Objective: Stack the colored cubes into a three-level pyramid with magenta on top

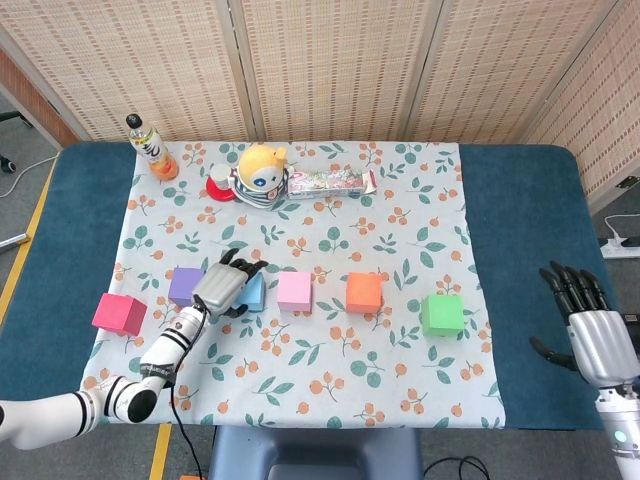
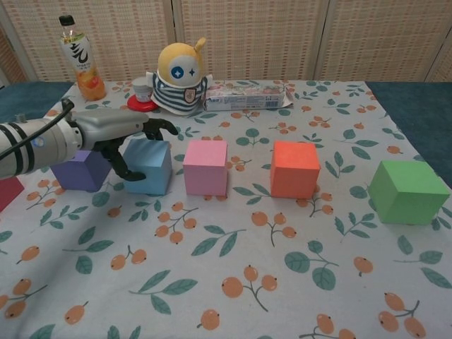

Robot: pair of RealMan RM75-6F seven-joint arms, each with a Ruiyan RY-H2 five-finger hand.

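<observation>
Several cubes stand in a row on the floral cloth: magenta [image 1: 120, 313] [image 2: 7, 191] far left, purple [image 1: 186, 285] [image 2: 81, 169], blue [image 1: 257, 292] [image 2: 148, 167], pink [image 1: 294, 291] [image 2: 205, 167], orange [image 1: 364, 293] [image 2: 295, 169] and green [image 1: 442, 314] [image 2: 408, 191]. My left hand [image 1: 225, 287] [image 2: 120, 133] reaches over the blue cube. Its fingers are spread above the cube's top and the thumb hangs down in front of the blue cube's near face; it grips nothing. My right hand [image 1: 590, 330] hovers open beyond the cloth's right edge, fingers apart and empty.
At the back of the cloth stand an orange drink bottle [image 1: 150, 147] [image 2: 79, 60], a yellow doll [image 1: 260, 174] [image 2: 180, 76], a small cup on a red lid [image 1: 220, 184] [image 2: 143, 94] and a long flat package [image 1: 330, 181] [image 2: 247, 96]. Dark blue table [image 1: 520, 200] borders the cloth.
</observation>
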